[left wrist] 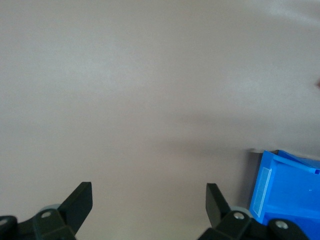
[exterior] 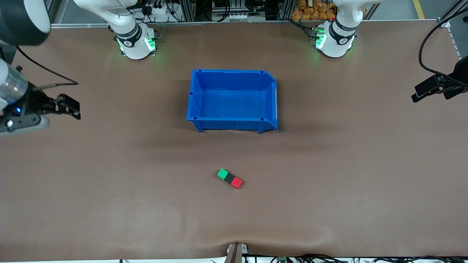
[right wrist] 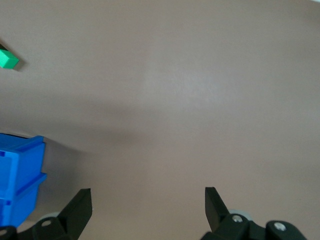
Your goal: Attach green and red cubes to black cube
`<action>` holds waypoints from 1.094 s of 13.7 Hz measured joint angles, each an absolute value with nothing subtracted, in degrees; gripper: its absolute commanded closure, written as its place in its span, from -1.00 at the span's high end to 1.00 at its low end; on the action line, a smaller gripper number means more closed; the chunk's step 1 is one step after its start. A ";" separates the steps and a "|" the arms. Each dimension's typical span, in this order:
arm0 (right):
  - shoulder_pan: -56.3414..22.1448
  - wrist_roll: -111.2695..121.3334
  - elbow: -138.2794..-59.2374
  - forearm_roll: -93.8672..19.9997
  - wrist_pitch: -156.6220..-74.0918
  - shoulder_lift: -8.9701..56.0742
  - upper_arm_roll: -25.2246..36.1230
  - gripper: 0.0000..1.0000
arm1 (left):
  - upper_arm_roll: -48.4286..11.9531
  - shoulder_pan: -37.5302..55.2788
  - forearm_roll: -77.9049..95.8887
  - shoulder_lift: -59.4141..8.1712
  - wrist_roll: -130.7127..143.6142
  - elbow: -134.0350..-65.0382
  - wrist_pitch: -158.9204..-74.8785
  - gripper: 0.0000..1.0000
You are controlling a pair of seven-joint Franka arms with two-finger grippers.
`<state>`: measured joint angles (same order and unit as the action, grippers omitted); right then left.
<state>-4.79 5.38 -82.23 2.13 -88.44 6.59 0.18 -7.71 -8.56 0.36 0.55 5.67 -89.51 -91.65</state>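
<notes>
Showing only the green cube (right wrist: 8, 59) and a bit of the black one, the right wrist view misses the red cube; both hands spread.

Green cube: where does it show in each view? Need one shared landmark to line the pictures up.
Front view: the green cube lies nearer the camera than the blue bin, touching the black cube, with the red cube on that one's other face.
Left wrist view: not in it.
Right wrist view: at the picture's edge, on bare table.
Shared landmark: the blue bin, a corner of it in both wrist views.
</notes>
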 measured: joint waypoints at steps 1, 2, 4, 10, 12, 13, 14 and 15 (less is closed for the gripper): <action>-4.18 4.50 -82.33 2.13 -87.59 5.56 0.19 1.00 | -7.71 -8.56 0.36 0.55 5.67 -89.51 -91.65 1.00; -3.25 4.23 -82.39 2.13 -86.75 4.71 0.22 1.00 | -7.71 -8.56 0.36 0.55 5.67 -89.51 -91.66 1.00; -1.32 4.13 -82.43 2.12 -84.72 3.18 0.30 1.00 | -7.71 -8.56 0.36 0.55 5.67 -89.50 -91.66 1.00; -0.52 2.61 -82.55 -1.90 -80.25 0.66 4.15 1.00 | -1.69 -1.49 0.36 0.54 5.59 -89.47 -91.66 1.00; -0.51 1.82 -82.59 -2.05 -78.90 0.54 4.39 1.00 | -1.09 -1.41 0.36 0.54 5.58 -89.47 -91.66 1.00; -0.51 1.62 -82.59 -2.09 -78.75 0.49 4.38 1.00 | -1.07 -1.40 0.36 0.55 5.59 -89.46 -91.66 1.00; -0.51 1.53 -82.59 -2.10 -78.72 0.46 4.38 1.00 | -1.09 -1.37 0.36 0.55 5.59 -89.45 -91.66 1.00; -0.51 1.51 -82.59 -2.10 -78.72 0.45 4.38 1.00 | -1.10 -1.36 0.36 0.55 5.58 -89.44 -91.66 1.00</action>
<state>-0.51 1.51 -82.59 -2.10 -78.72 0.45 4.38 -1.10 -1.36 0.36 0.55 5.58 -89.44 -91.66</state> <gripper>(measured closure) 0.000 0.000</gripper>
